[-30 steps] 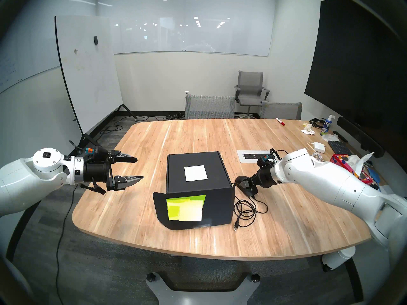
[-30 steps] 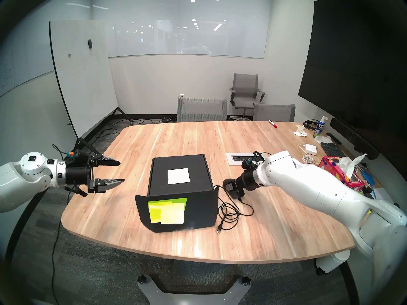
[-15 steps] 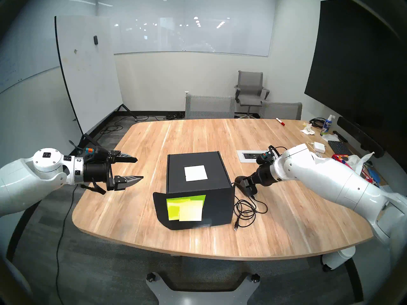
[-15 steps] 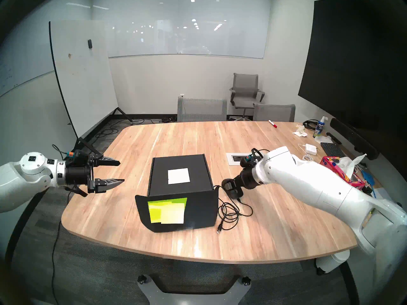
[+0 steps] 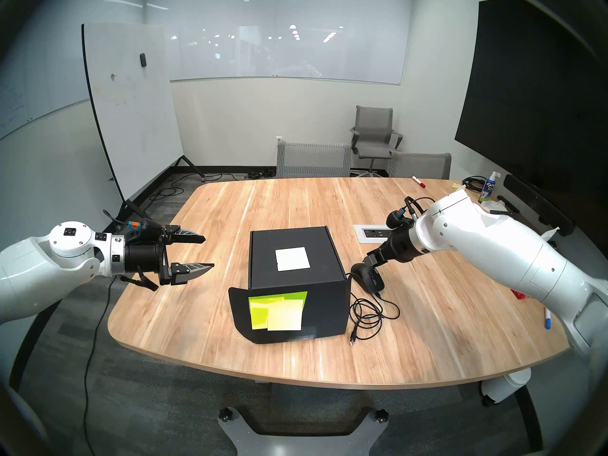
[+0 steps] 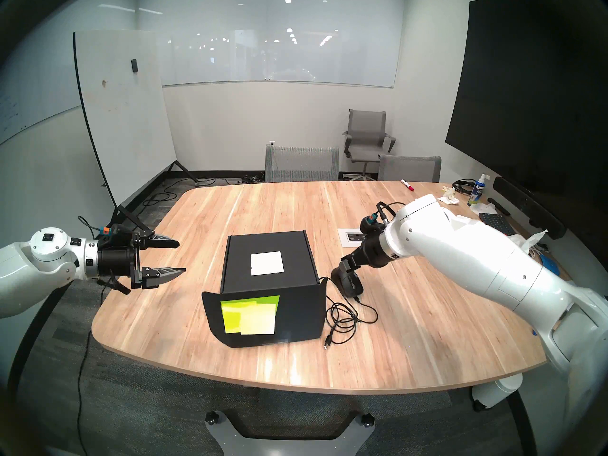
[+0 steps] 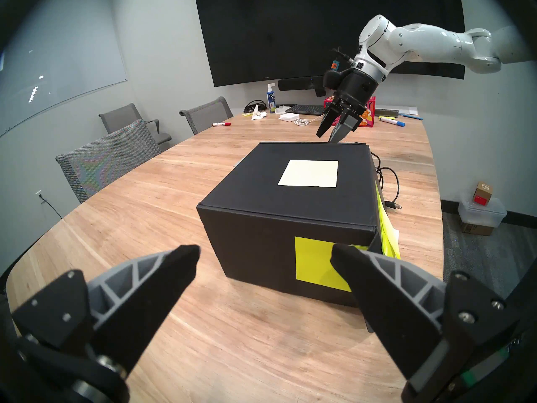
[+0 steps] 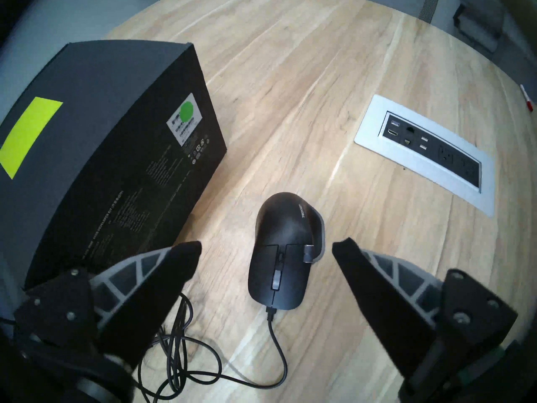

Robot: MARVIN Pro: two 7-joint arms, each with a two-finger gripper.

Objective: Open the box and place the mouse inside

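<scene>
The black box sits mid-table with a white note on top. Its flap, which carries yellow-green sticky notes, stands ajar on the side facing me; the inside is hidden. The black wired mouse lies on the table just right of the box, its cable coiled toward me. My right gripper hovers open just above the mouse, touching nothing. My left gripper hangs open and empty, left of the box and above the table.
A silver outlet plate is set in the table behind the mouse. Along the right side lie a red marker, a spray bottle, a keyboard, a red tissue box and a blue marker. Chairs stand at the far edge.
My right gripper has risen and drawn back from down around the mouse to just above it; the mouse stays on the table. The left arm and the box have not moved.
</scene>
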